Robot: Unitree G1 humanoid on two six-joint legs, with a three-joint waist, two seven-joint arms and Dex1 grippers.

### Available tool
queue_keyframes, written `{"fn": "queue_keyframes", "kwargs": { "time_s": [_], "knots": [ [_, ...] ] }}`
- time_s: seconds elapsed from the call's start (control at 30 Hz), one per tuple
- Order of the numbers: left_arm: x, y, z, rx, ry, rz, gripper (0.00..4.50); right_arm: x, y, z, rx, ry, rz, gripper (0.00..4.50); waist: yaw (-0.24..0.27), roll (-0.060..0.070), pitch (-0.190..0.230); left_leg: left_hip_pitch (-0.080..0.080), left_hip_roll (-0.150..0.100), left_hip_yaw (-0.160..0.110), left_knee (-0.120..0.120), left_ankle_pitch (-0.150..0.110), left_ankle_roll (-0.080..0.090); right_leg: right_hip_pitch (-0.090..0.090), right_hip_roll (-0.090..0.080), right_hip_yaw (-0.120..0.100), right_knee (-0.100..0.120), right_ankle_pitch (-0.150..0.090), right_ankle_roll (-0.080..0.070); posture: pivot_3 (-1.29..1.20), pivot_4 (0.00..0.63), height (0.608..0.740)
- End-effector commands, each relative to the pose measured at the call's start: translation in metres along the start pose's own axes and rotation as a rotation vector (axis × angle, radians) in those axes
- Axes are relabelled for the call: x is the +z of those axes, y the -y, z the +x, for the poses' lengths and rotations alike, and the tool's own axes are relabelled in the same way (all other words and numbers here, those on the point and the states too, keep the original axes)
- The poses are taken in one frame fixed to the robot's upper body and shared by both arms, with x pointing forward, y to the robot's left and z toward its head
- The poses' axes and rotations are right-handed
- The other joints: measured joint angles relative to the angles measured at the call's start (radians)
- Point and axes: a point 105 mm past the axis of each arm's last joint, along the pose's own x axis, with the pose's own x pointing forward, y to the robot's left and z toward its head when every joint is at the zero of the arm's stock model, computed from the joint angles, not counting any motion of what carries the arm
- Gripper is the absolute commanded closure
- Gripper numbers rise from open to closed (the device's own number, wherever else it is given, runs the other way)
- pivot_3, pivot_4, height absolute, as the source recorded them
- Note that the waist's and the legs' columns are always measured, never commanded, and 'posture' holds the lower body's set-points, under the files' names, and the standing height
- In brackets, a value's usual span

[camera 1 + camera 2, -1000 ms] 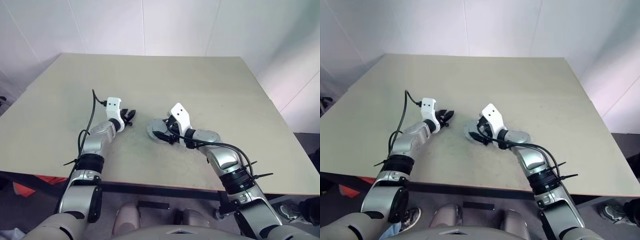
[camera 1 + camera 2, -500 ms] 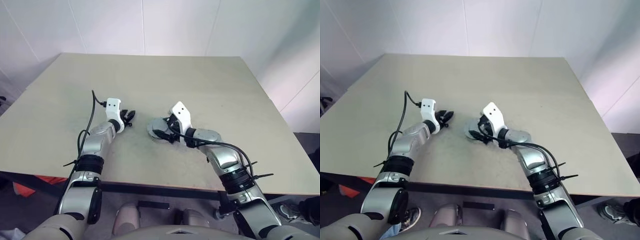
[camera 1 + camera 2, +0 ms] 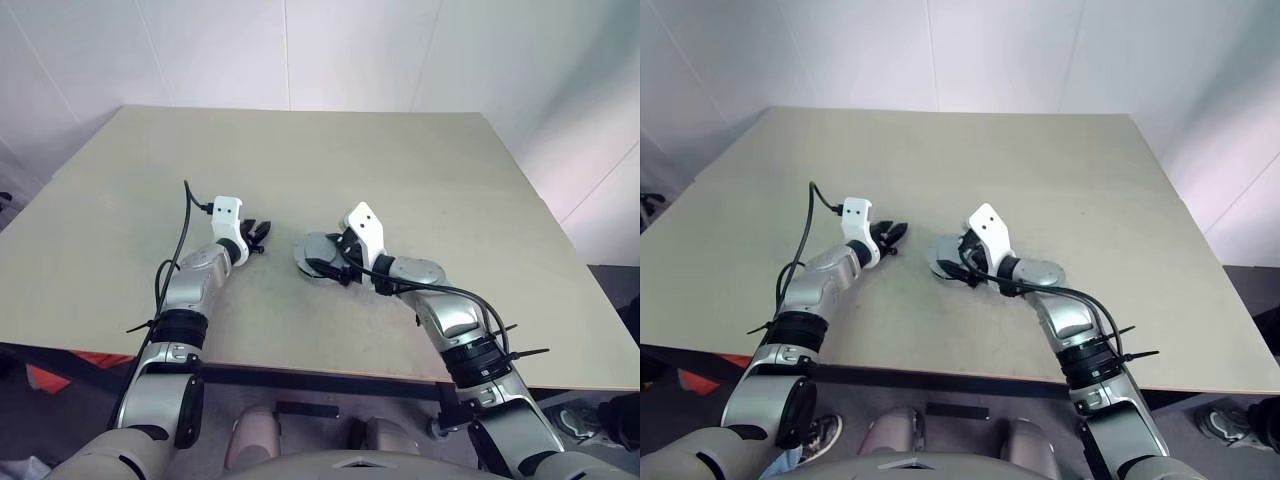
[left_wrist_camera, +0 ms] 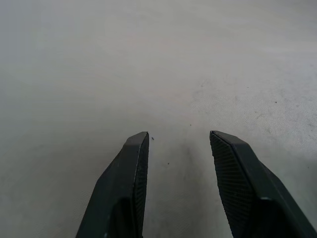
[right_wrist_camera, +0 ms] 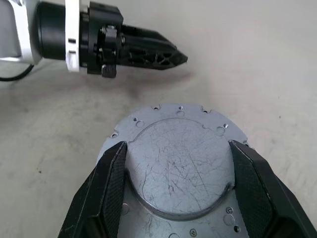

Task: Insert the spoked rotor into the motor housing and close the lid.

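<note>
The lid (image 5: 174,166), a scratched grey metal disc with small holes round its rim, lies flat near the middle of the table (image 3: 400,170). My right gripper (image 5: 178,148) is shut on it, one black finger on each side of its raised round centre; from above the lid (image 3: 310,255) shows just ahead of that hand. Whether the motor housing lies under it I cannot tell, and the spoked rotor is hidden. My left gripper (image 3: 262,236) stands open and empty a short way to the lid's left, its fingertips (image 4: 140,141) low over bare table. It also appears beyond the lid as the left gripper (image 5: 158,54).
The beige table top stretches wide beyond both hands and out to the left and right. A black cable (image 3: 185,225) loops from the left wrist back along the forearm. The table's front edge (image 3: 300,372) runs close below the elbows.
</note>
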Motion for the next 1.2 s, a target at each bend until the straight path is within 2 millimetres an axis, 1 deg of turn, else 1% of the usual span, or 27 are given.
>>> {"fn": "queue_keyframes", "kwargs": {
  "time_s": [0.03, 0.17, 0.37, 0.67, 0.93, 1.0, 1.03, 1.13, 1.2],
  "knots": [
    [0.016, 0.000, 0.000, -0.004, 0.047, 0.032, 2.41, 0.013, 0.001, 0.000, -0.002, 0.048, -0.041, 1.38, 0.000, 0.000, 0.000, 0.000, 0.000, 0.000, 0.000, 0.000, 0.000, 0.000, 0.000, 0.000, 0.000, 0.000, 0.000, 0.00, 0.000, 0.740],
    [0.017, 0.000, 0.000, -0.004, 0.047, 0.034, 2.41, 0.011, 0.006, 0.001, -0.018, 0.040, -0.031, 1.38, 0.000, 0.000, 0.000, 0.000, 0.000, 0.000, 0.000, 0.000, 0.000, 0.000, 0.000, 0.000, 0.000, 0.000, 0.000, 0.00, 0.000, 0.740],
    [0.016, 0.000, -0.001, -0.004, 0.048, 0.033, 2.41, 0.008, 0.007, 0.001, -0.021, 0.029, -0.032, 1.38, 0.000, 0.000, 0.000, 0.000, 0.000, 0.000, 0.000, 0.000, 0.000, 0.000, 0.000, 0.000, 0.000, 0.000, 0.000, 0.00, 0.000, 0.740],
    [0.015, 0.000, -0.002, 0.000, 0.047, 0.030, 2.41, -0.008, 0.009, 0.002, -0.024, -0.029, -0.022, 1.38, 0.000, 0.000, 0.000, 0.001, 0.000, 0.000, 0.001, 0.000, 0.000, 0.002, 0.000, 0.000, 0.000, 0.000, 0.000, 0.00, 0.000, 0.740],
    [0.015, -0.001, -0.002, 0.005, 0.048, 0.027, 2.41, -0.020, 0.009, 0.003, -0.023, -0.083, -0.025, 1.38, 0.000, 0.000, 0.000, 0.010, 0.000, 0.000, 0.001, 0.000, 0.000, 0.009, 0.000, 0.000, 0.000, 0.000, 0.000, 0.00, 0.000, 0.740],
    [0.015, -0.001, -0.002, 0.006, 0.048, 0.027, 2.41, -0.028, 0.011, 0.002, -0.030, -0.122, -0.023, 1.38, 0.000, 0.000, 0.000, 0.013, 0.000, 0.000, 0.000, 0.000, 0.001, 0.012, 0.000, 0.000, 0.000, -0.001, 0.001, 0.00, 0.000, 0.740],
    [0.015, -0.001, -0.003, 0.006, 0.048, 0.027, 2.41, -0.034, 0.012, 0.002, -0.033, -0.147, -0.020, 1.38, 0.000, 0.000, 0.000, 0.014, 0.000, 0.000, 0.000, -0.001, 0.001, 0.012, 0.000, 0.000, 0.000, -0.003, 0.004, 0.00, 0.000, 0.740],
    [0.015, -0.002, -0.003, 0.006, 0.048, 0.027, 2.41, -0.051, 0.015, 0.000, -0.045, -0.221, -0.006, 1.38, -0.001, -0.001, -0.001, 0.016, 0.000, 0.000, 0.000, -0.001, 0.001, 0.014, 0.000, 0.000, 0.000, -0.003, 0.005, 0.00, 0.000, 0.740],
    [0.015, -0.002, -0.003, 0.007, 0.048, 0.027, 2.41, -0.057, 0.016, -0.002, -0.047, -0.250, -0.004, 1.38, -0.001, -0.001, -0.001, 0.018, 0.000, 0.000, 0.000, -0.002, 0.003, 0.017, 0.000, 0.000, 0.000, -0.004, 0.006, 0.00, 0.000, 0.740]
  ]
}}
